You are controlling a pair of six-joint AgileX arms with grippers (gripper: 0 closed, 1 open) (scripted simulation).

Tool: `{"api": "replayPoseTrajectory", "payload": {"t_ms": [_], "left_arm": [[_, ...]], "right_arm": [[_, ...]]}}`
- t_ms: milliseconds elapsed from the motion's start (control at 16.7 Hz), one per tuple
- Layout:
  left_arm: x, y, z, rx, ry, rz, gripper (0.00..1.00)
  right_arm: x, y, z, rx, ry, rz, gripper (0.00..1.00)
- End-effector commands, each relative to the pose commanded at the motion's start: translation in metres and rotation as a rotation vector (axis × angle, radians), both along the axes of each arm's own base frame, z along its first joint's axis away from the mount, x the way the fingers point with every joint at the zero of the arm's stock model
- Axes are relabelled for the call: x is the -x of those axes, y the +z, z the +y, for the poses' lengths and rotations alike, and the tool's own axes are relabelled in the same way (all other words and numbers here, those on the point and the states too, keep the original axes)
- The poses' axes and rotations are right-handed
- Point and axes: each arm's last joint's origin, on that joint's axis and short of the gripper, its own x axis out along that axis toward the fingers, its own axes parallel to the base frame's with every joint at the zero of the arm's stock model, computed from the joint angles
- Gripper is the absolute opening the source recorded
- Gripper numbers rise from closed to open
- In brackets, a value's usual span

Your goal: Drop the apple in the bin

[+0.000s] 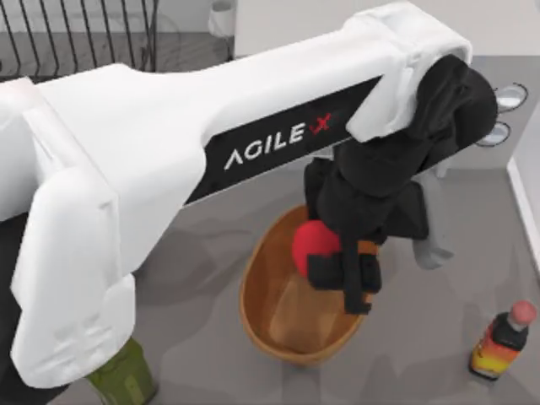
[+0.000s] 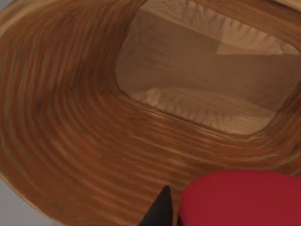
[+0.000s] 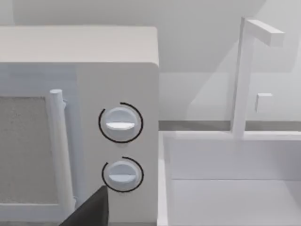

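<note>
The bright red apple (image 1: 310, 243) hangs over the far part of the bin (image 1: 253, 314), an oval orange-brown basket in the middle of the table. My left gripper (image 1: 342, 274) is shut on the apple, its black body reaching down from the big white arm that crosses the top view. In the left wrist view the apple (image 2: 240, 200) sits close beside a black fingertip (image 2: 162, 209), with the bin's ribbed wall (image 2: 70, 122) and pale flat bottom below. A dark edge of my right gripper (image 3: 89, 212) shows in the right wrist view, facing a white microwave.
A red-capped bottle (image 1: 504, 337) stands at the table's front right. A green object (image 1: 125, 380) sits at the front left under the arm. A grey thing (image 1: 432, 251) pokes out behind the left gripper. The microwave's knobs (image 3: 120, 123) and a white sink (image 3: 230, 197) lie at the right.
</note>
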Motion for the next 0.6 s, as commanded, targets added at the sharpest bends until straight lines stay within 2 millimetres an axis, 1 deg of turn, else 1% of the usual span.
{"api": "replayPoseTrajectory", "payload": {"t_ms": [180,480,600], "left_arm": [[0.001,-0.015,0.003,0.000,-0.005,-0.005,0.00],[0.002,-0.018,0.004,0.004,-0.009,-0.009,0.00],[0.002,-0.018,0.004,0.004,-0.009,-0.009,0.15]], "right_arm": [[0.000,0.000,0.000,0.000,0.000,0.000,1.00],[0.000,0.000,0.000,0.000,0.000,0.000,1.00],[0.000,0.000,0.000,0.000,0.000,0.000,1.00]]}}
